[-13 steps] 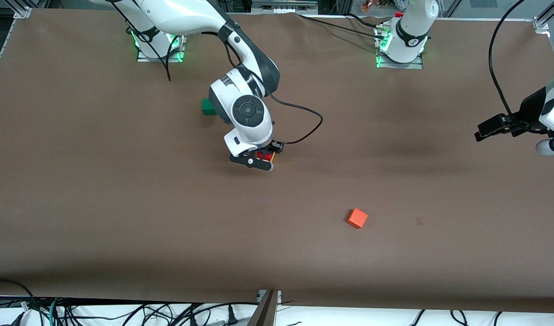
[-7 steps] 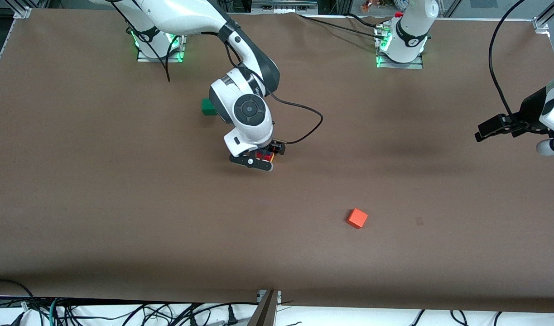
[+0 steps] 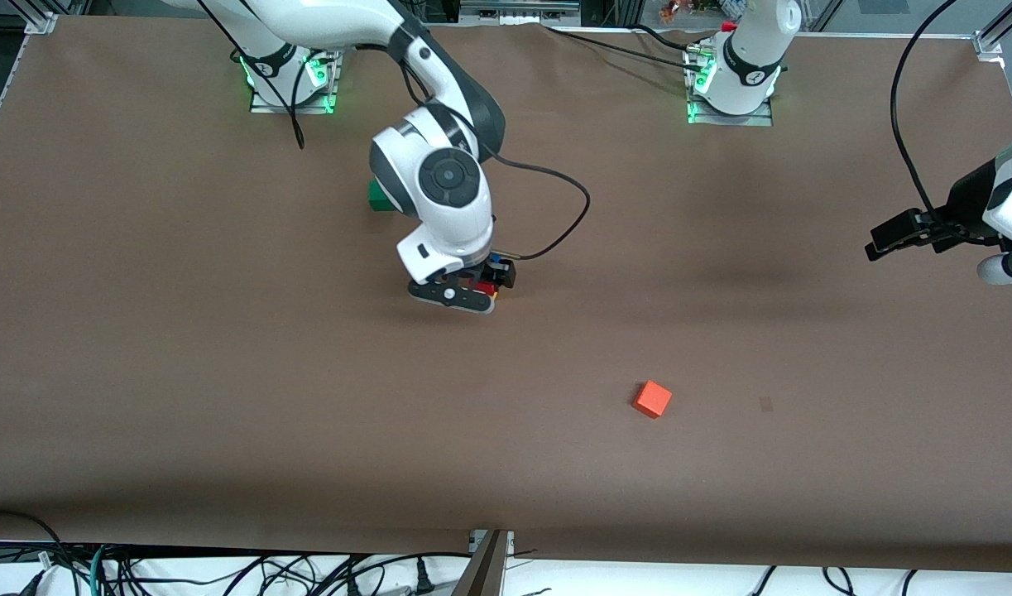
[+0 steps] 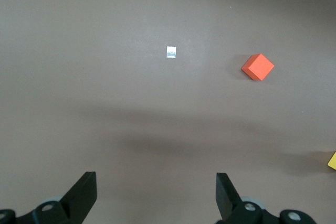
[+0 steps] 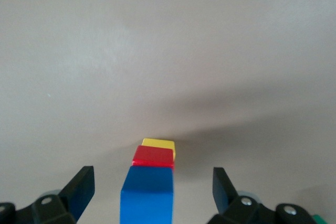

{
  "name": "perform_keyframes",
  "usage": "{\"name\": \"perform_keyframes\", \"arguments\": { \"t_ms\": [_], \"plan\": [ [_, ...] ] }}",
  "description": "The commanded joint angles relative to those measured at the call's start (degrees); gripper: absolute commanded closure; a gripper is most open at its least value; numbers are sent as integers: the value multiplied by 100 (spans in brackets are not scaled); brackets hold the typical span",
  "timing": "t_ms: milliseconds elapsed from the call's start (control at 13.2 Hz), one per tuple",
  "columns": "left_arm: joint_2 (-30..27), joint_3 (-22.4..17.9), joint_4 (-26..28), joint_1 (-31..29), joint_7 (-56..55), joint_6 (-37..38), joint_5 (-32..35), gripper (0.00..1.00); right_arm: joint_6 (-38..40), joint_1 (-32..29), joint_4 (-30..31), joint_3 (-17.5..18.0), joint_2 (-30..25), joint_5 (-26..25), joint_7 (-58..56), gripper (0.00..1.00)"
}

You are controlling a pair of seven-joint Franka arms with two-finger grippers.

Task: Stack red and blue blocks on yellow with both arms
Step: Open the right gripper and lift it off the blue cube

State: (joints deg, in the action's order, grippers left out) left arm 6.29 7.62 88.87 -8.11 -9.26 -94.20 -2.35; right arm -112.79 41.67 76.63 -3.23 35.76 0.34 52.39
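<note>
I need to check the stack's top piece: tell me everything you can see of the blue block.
The blue block is a small matte, bright blue cube with clean edges. It sits upright on top of the red block, which rests on the yellow block. It lies between the spread fingers of the right gripper, which do not touch it. In the front view the gripper hides most of it.

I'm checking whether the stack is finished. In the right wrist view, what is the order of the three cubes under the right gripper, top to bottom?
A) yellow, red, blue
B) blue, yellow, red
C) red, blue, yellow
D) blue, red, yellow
D: the right wrist view shows the blue block on top, the red block under it and the yellow cube at the bottom, between the open fingers of the right gripper.
</note>
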Motion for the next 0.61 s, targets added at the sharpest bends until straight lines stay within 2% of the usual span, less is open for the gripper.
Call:
{"name": "perform_keyframes", "arguments": {
  "t_ms": [0, 152, 303, 531],
  "plan": [
    [100, 11, -195, -32, 91, 33, -99, 0, 615, 34, 89, -422, -516, -174, 51, 1],
    [100, 2, -204, -24, 65, 33, -90, 0, 802, 34, 89, -791, -964, -359, -88, 1],
    [100, -7, -204, -6, 100, 33, -73, 0, 829, 8, 89, -1204, -1255, -255, -500, 1],
    [100, 20, -265, 29, 100, 33, 216, 0, 899, -1, 80, -1444, -1379, -228, -791, 1]
  ]
}}
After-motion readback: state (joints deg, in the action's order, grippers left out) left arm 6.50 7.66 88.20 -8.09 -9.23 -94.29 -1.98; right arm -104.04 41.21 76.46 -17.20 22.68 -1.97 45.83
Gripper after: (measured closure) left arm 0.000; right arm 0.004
